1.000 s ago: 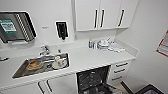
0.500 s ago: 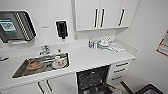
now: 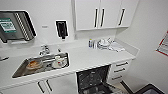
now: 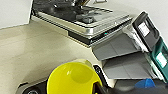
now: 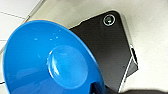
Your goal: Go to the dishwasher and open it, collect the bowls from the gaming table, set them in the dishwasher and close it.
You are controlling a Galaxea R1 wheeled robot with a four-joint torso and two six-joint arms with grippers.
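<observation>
The dishwasher [image 3: 93,79] stands open under the white counter, showing its dark inside and wire racks. In the left wrist view its lowered steel door [image 4: 85,23] lies flat above the pale floor. A yellow bowl [image 4: 73,80] sits close to the left wrist camera, with my left gripper [image 4: 97,87] shut on its rim. A blue bowl [image 5: 50,62] looms large in the right wrist view, and my right gripper [image 5: 96,88] is shut on its edge. A blue patch [image 4: 146,83] shows past the yellow bowl.
A steel sink [image 3: 41,65] with dishes and a tap is left of the dishwasher. Drawers [image 3: 121,70] flank it on the right, near the side wall. Bottles and crockery [image 3: 102,43] stand on the counter's back corner. Wall cabinets [image 3: 100,13] hang above.
The whole head picture has stayed almost the same, so the camera has not moved. Nothing in the kitchen has shifted.
</observation>
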